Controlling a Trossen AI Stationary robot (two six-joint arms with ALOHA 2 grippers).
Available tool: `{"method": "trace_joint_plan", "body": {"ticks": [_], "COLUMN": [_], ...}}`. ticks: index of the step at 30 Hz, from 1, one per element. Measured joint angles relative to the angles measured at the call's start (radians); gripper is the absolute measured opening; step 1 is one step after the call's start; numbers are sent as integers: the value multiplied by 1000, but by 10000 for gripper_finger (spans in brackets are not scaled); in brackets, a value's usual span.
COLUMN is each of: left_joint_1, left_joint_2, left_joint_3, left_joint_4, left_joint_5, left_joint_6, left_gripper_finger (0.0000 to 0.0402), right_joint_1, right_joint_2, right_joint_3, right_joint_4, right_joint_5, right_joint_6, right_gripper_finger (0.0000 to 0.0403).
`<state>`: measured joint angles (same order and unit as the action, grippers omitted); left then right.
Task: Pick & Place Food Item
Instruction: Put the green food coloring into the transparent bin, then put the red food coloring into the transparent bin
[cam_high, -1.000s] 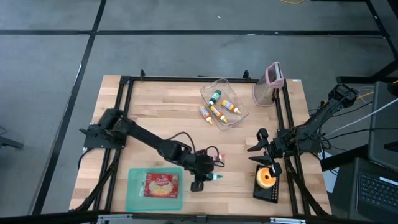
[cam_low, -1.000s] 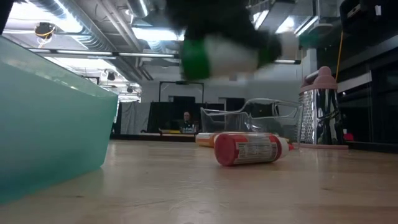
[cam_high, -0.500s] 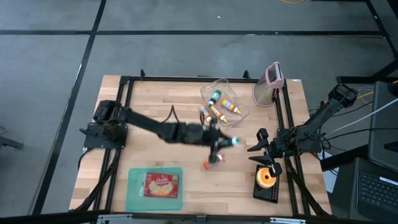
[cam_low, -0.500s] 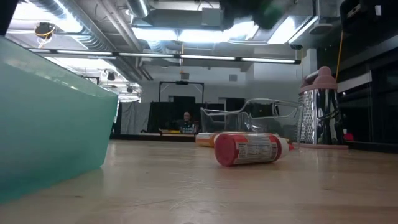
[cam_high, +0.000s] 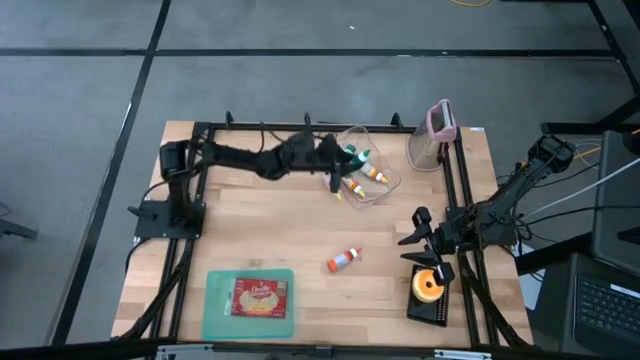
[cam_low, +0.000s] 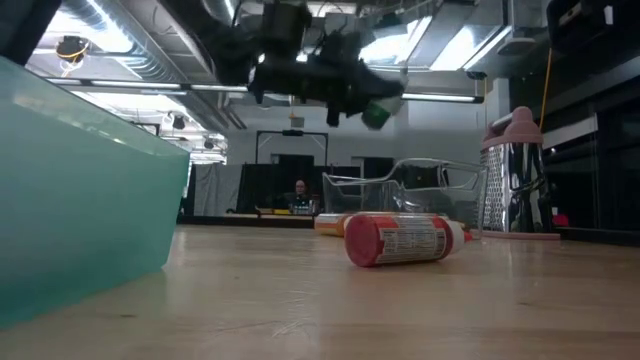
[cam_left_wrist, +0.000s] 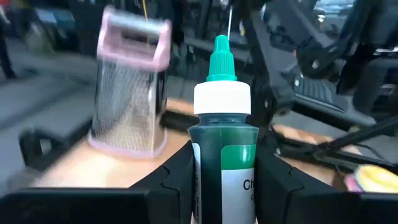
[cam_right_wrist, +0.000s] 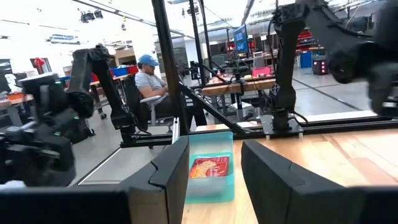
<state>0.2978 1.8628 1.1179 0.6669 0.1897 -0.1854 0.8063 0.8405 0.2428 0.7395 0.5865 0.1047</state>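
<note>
My left gripper (cam_high: 340, 165) is shut on a green bottle (cam_left_wrist: 222, 149) with a white shoulder and a green nozzle. It is held in the air over the clear container (cam_high: 372, 182) at the table's far middle, and it also shows in the low view (cam_low: 372, 112). The container holds several small bottles. A red-capped bottle (cam_high: 343, 260) lies on its side on the table (cam_high: 270, 225). My right gripper (cam_high: 420, 240) is open and empty at the right, next to an orange item (cam_high: 428, 285) on a black stand. My left gripper pinches the bottle's green body (cam_left_wrist: 200, 168) between its two fingers (cam_left_wrist: 177, 180), one on each side, below the white shoulder. The fingers lie across the bottle, and its nozzle (cam_left_wrist: 220, 59) points up. The bottle is lifted clear, above the container.
A teal tray (cam_high: 215, 310) with a red food package (cam_high: 260, 298) stands at the near left; it also shows in the right wrist view (cam_right_wrist: 210, 171). A pink-topped grater (cam_high: 432, 135) stands at the far right. A person sits beyond the table (cam_right_wrist: 149, 81).
My left gripper has gone up and from the near middle of the table toward the far edge, carrying the green bottle. It now hangs over the clear container. The red-capped bottle has stayed lying on the table.
</note>
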Motion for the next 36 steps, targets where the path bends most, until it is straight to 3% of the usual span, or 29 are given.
{"method": "trace_joint_plan", "body": {"ticks": [5, 10, 15, 21, 26, 36], "left_joint_1": [79, 94, 89, 70, 59, 58], "left_joint_2": [58, 162, 258, 323, 323, 322], "left_joint_3": [0, 78, 209, 326, 339, 340], "left_joint_4": [-7, -46, -98, -315, -423, -386], "left_joint_5": [101, 183, 199, 196, 192, 196], "left_joint_6": [-48, -74, -70, -3, 40, 26], "left_gripper_finger": [111, 111, 111, 127, 163, 191], "right_joint_1": [-3, -2, -2, -2, -2, -2], "right_joint_2": [0, 0, 0, 0, 0, 0], "right_joint_3": [0, 0, 0, 0, 0, 0], "right_joint_4": [9, 16, 23, 23, 16, 15], "right_joint_5": [0, 5, 5, 1, 0, 0], "right_joint_6": [-8, -8, -12, -12, -11, -11], "right_gripper_finger": [146, 146, 146, 146, 146, 146]}}
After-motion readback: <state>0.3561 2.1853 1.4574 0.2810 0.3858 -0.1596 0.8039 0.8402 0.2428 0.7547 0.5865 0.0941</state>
